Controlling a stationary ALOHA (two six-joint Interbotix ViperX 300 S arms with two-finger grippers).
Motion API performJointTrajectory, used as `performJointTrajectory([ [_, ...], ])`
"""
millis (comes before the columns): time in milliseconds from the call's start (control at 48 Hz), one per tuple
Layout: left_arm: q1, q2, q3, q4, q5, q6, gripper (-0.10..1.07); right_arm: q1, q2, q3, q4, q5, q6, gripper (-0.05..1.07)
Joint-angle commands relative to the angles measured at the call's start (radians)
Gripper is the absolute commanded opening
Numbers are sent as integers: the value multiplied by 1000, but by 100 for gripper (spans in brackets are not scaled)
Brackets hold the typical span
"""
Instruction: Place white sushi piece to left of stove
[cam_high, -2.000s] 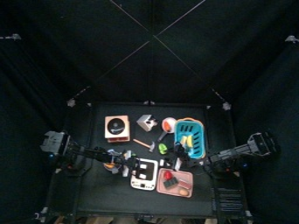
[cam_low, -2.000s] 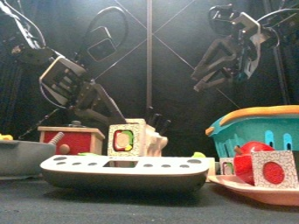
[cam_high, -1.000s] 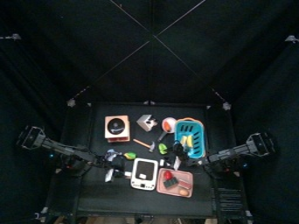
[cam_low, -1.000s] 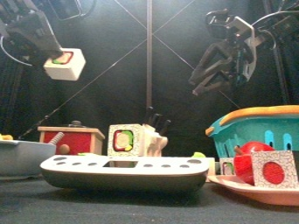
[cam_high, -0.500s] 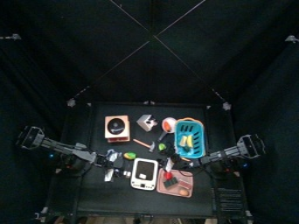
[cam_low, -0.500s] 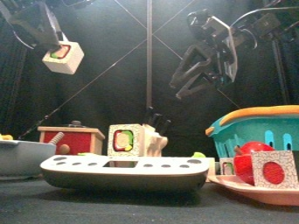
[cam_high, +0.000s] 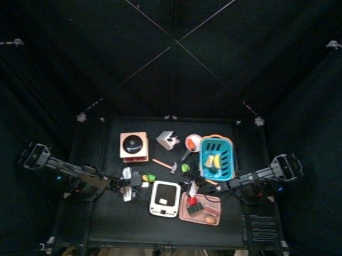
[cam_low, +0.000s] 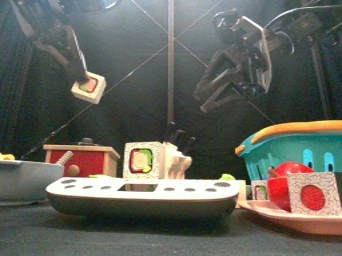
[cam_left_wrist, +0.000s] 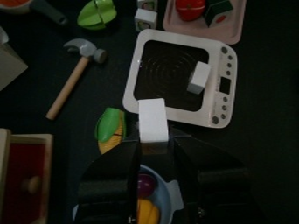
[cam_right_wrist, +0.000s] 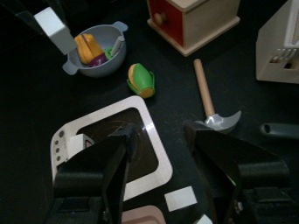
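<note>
Nearest the front camera, the stove (cam_low: 140, 194) lies flat on the worktop (cam_low: 54, 236) in the lower middle of the front view, with a second block (cam_low: 144, 160) standing on or just behind it. The main hazard is judged to be height. The white sushi piece (cam_low: 90, 87) hangs high in the upper left of the front view, well above the worktop, and a release from there would likely let it bounce or roll away from the target side. The second hazard is clutter. The left wrist view shows a green wedge (cam_left_wrist: 108, 125) just beside the stove's edge and a toy hammer (cam_left_wrist: 76, 74) a little beyond it, so the landing strip beside the stove looks narrow. A careless descent could nudge these items or leave the piece resting on one of them. A third concern is confusion with the block on the stove, which resembles the carried one. The left pincer (cam_left_wrist: 153, 145) stands partly spread, its jaws pinching the white sushi piece (cam_left_wrist: 153, 127) from both sides, and touches nothing else. Farther back, in the upper right of the front view, the right pincer (cam_low: 225, 84) hangs idle, its jaws spread wide and empty.
</note>
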Motion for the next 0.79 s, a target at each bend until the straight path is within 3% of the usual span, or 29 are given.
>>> performJointTrajectory([
  [0, -81, 12, 25, 187, 44, -241, 55, 2, -14, -17, -2, 5, 0, 84],
  [188, -261, 58, 112, 476, 166, -632, 55, 2, -12, -18, -2, 5, 0, 84],
  [417, -357, 192, 190, 664, 290, -1000, 55, -2, 0, -21, -2, 3, 0, 84],
  [583, -376, 314, 193, 704, 305, -1112, 56, -5, 6, -23, -2, 3, 0, 84],
  [771, -393, 407, 156, 701, 305, -1126, 56, -6, 12, -26, -2, 3, 0, 84],
])
